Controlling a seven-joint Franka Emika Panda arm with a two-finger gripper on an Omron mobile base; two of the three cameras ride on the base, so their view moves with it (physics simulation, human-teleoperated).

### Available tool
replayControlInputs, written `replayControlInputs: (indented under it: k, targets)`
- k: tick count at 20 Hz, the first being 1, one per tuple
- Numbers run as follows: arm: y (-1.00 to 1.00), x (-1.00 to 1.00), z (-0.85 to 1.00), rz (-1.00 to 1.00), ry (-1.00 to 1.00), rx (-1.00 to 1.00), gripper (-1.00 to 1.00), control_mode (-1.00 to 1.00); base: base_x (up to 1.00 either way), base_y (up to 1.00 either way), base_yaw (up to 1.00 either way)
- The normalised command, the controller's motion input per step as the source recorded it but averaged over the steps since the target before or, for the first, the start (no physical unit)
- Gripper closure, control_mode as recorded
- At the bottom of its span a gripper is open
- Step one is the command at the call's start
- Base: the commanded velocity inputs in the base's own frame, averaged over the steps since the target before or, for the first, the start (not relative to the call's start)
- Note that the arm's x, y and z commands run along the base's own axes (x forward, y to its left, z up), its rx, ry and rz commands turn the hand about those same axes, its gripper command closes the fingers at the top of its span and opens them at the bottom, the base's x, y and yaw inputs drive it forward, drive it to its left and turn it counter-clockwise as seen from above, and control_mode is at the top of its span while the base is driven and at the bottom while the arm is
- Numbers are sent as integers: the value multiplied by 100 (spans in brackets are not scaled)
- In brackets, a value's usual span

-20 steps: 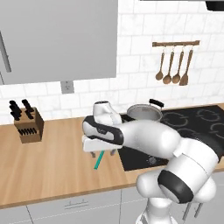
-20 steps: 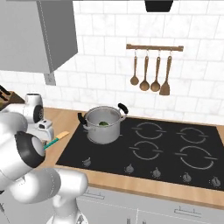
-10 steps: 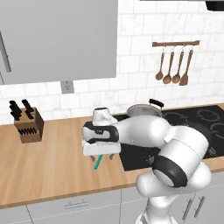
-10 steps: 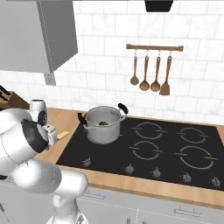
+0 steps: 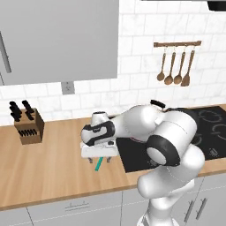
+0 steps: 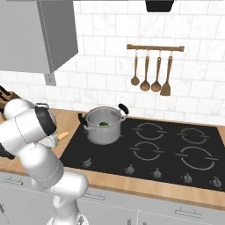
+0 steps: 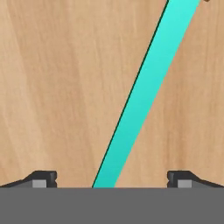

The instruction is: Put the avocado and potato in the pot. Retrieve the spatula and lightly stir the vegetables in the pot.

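The gripper [image 5: 99, 155] hangs low over the wooden counter [image 5: 48, 167], jaws spread wide and holding nothing, straddling the teal handle of the spatula [image 7: 144, 96]. That spatula lies flat on the counter, left of the cooktop [image 6: 167, 151], its handle crossing the gap at a slant. There's the risk: close on it askew and the slim handle could twist or squirt out. Green shows inside the pot [image 6: 103, 128] on the near-left burner.
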Motion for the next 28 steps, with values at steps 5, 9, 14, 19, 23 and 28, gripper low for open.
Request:
replayControlInputs:
  k: [5, 9, 14, 19, 23, 28]
  targets:
    - [17, 10, -10, -5, 6, -1, -100, -100, 0, 0, 0]
    - [8, -9, -29, -3, 1, 0, -100, -100, 0, 0, 0]
    - [6, -11, -19, -8, 0, 0, -100, -100, 0, 0, 0]
    - [3, -51, -12, -11, 0, 0, -100, -100, 0, 0, 0]
    - [0, -50, -31, -13, 0, 0, -100, -100, 0, 0, 0]
    - [0, 7, -53, -12, 0, 0, 100, -100, 0, 0, 0]
